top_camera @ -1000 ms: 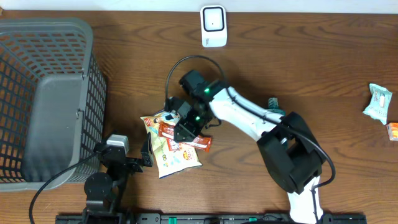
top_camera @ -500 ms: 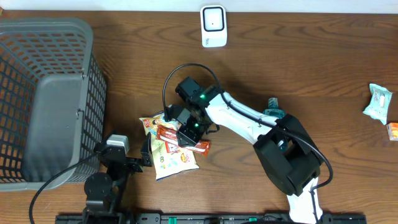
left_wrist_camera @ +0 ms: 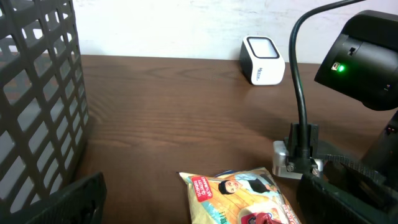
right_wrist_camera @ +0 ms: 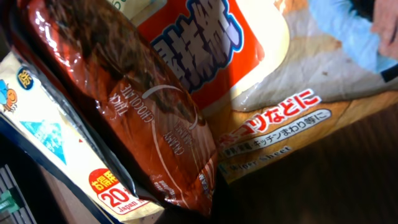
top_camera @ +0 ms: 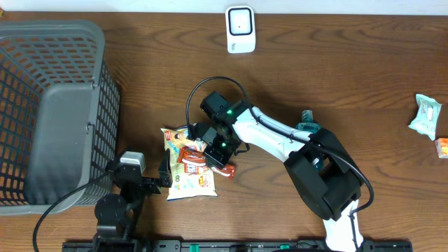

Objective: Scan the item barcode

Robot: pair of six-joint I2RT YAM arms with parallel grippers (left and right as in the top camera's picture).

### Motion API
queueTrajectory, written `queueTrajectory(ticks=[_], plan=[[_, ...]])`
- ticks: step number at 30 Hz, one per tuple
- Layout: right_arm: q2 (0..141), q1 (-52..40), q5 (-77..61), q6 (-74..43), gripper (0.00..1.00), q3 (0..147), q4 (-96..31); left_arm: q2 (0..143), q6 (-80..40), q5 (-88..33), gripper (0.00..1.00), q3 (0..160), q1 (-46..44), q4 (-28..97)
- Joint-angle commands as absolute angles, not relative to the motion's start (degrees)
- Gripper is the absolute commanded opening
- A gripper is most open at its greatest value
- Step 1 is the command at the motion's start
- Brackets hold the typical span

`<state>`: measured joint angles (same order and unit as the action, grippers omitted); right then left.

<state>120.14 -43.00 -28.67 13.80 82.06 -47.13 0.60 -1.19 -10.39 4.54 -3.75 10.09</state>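
A red-brown chocolate packet (top_camera: 190, 157) lies on top of a yellow packet of wiper sheets in a small pile left of the table's centre. My right gripper (top_camera: 218, 152) is down on the pile. In the right wrist view the chocolate packet (right_wrist_camera: 137, 106) fills the left part of the frame and its lower end runs in between the jaws of my right gripper (right_wrist_camera: 208, 205), which is shut on it. The white barcode scanner (top_camera: 240, 29) stands at the far edge, also seen from the left wrist as the scanner (left_wrist_camera: 262, 60). My left gripper (top_camera: 165, 175) rests open beside the yellow packet (left_wrist_camera: 242, 196).
A grey mesh basket (top_camera: 49, 112) stands at the left. A teal item (top_camera: 308, 117) shows behind the right arm. Two more packets (top_camera: 425, 115) lie at the far right edge. The right arm's cable (left_wrist_camera: 301, 74) arches over the pile.
The right gripper's jaws have closed on the chocolate packet. The pile has shifted a little under it, and the yellow packet has turned slightly. The left arm has not moved.
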Motion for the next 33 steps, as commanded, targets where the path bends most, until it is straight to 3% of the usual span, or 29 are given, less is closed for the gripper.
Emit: queueTrajectory(ticks=[1, 5, 6, 7, 8, 10, 14, 15, 16, 18, 20, 26, 33], plan=[[118.2, -42.0, -29.0, 9.1, 0.01, 86.1, -48.3, 0.3, -0.5, -11.1, 0.98, 3.6, -3.6, 11.4], [116.9, -40.6, -29.0, 5.8, 0.01, 89.9, -50.4, 0.3, -0.5, -11.1, 0.98, 3.6, -3.6, 11.4], [116.6, -40.5, -29.0, 5.8, 0.04, 90.1, -50.3, 0.3, -0.5, -11.1, 0.98, 3.6, -3.6, 11.4], [116.5, -40.6, -29.0, 5.8, 0.16, 90.1, -50.2, 0.3, -0.5, -11.1, 0.98, 3.6, -3.6, 11.4], [116.5, -40.8, -29.0, 5.8, 0.17, 90.1, -50.2, 0.3, -0.5, -11.1, 0.98, 3.6, -3.6, 11.4], [116.7, -41.3, -29.0, 5.7, 0.01, 89.3, -49.8, 0.3, -0.5, -11.1, 0.98, 3.6, -3.6, 11.4], [117.6, -42.2, -28.1, 1.5, 0.01, 86.2, -48.0, 0.3, -0.5, -11.1, 0.98, 3.6, -3.6, 11.4], [117.8, -42.3, -27.5, 1.0, 0.05, 85.2, -47.1, 0.3, -0.5, -11.1, 0.98, 3.6, -3.6, 11.4], [117.8, -42.5, -27.2, 0.9, 0.17, 84.6, -46.5, 0.3, -0.5, -11.1, 0.98, 3.6, -3.6, 11.4], [117.9, -42.6, -27.2, 0.9, 0.32, 83.7, -45.2, 0.3, -0.5, -11.1, 0.98, 3.6, -3.6, 11.4], [117.9, -42.6, -26.8, 0.9, 0.38, 83.7, -44.1, 0.3, -0.5, -11.1, 0.98, 3.6, -3.6, 11.4], [117.9, -42.6, -22.8, 0.9, 0.5, 83.7, -42.4, 0.3, -0.5, -11.1, 0.98, 3.6, -3.6, 11.4], [117.8, -41.9, -22.0, 0.9, 0.52, 85.4, -42.9, 0.3, -0.5, -11.1, 0.98, 3.6, -3.6, 11.4]])
